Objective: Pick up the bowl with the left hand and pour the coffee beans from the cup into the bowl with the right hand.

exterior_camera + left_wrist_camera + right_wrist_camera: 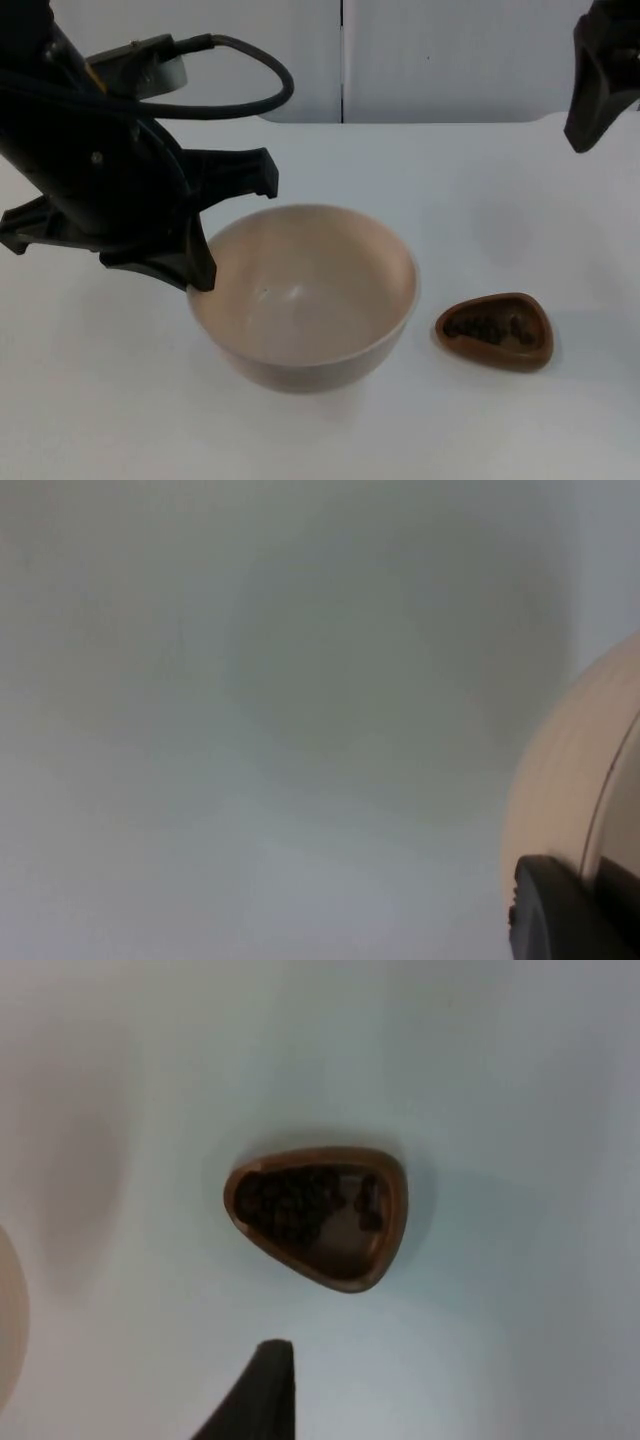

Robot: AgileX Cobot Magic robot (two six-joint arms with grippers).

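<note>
A beige bowl [305, 295] is in the middle of the table, empty inside. My left gripper [200, 272] is shut on its left rim, one finger over the edge. In the left wrist view a black fingertip [560, 910] lies against the bowl's outer wall [570, 780]. The bowl seems to hang just above the table. A small brown cup [494, 331] of rounded triangular shape holds dark coffee beans and stands to the right of the bowl. My right gripper [600, 100] moves high at the back right, well above the cup [320, 1215].
The white table [500, 200] ends at a grey partition wall [450, 50] at the back. A bare strip of table separates the bowl from the cup.
</note>
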